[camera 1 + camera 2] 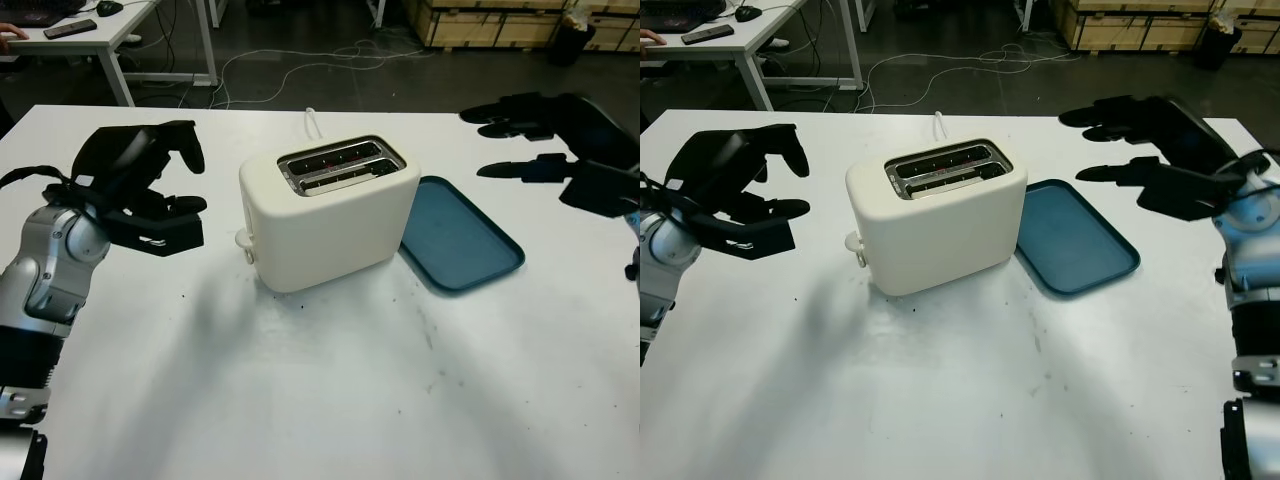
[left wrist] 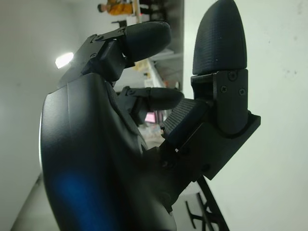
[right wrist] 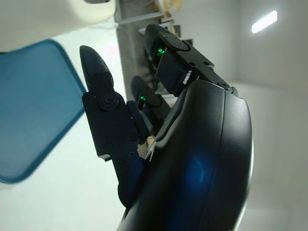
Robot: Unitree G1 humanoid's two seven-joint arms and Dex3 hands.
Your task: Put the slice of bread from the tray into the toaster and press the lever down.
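- The left hand (image 1: 150, 190) hovers above the white tabletop (image 1: 320, 400), beside the toaster's lever end. It holds nothing; its fingers curl loosely with a gap between them, probably because the lever is the part it would work.
- The cream toaster (image 1: 325, 215) stands mid-tabletop. Its lever knob (image 1: 243, 240) faces the left hand, low on the end wall. Both slots (image 1: 340, 166) look dark; I cannot tell whether bread sits inside.
- The blue tray (image 1: 455, 235) lies touching the toaster's right side and carries no slice.
- The right hand (image 1: 1140, 150) hangs above the tray's far edge, fingers stretched out and apart, holding nothing.
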